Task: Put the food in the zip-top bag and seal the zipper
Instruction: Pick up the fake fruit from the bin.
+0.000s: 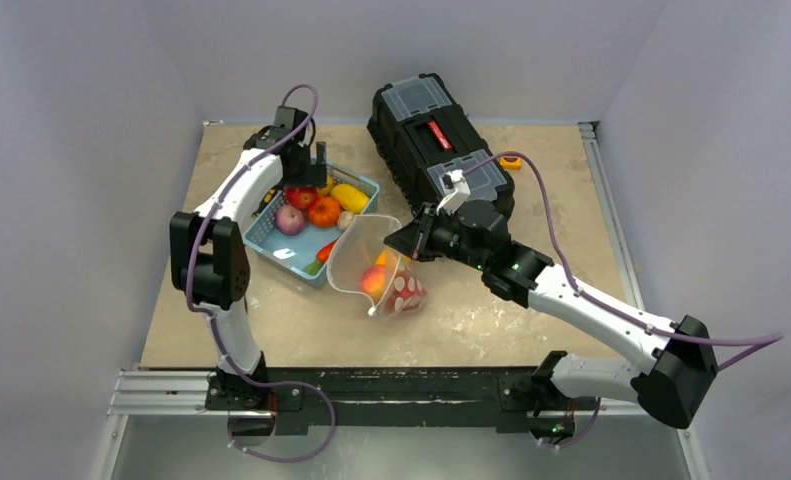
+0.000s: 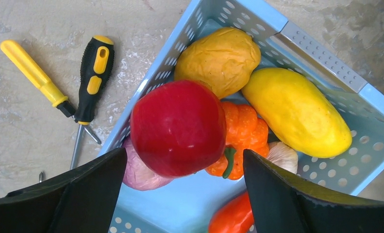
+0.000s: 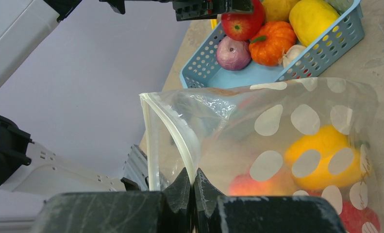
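The right gripper (image 3: pixel 193 187) is clenched on the zipper (image 3: pixel 173 127) of the bag (image 3: pixel 296 97); food (image 3: pixel 321 155) (orange and red pieces) lies inside, just ahead of it. The left gripper (image 2: pixel 182 160), spread wide, hangs directly over an apple (image 2: pixel 177 124) in the basket (image 2: pixel 325 60).

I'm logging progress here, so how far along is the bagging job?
Done: some food is inside the zip-top bag. In hand: the right claw pinches the bag's rim, mouth held open; the left claw is open over a red apple in the blue basket. Left: the basket's other pieces, then the zipper, not yet sealed.
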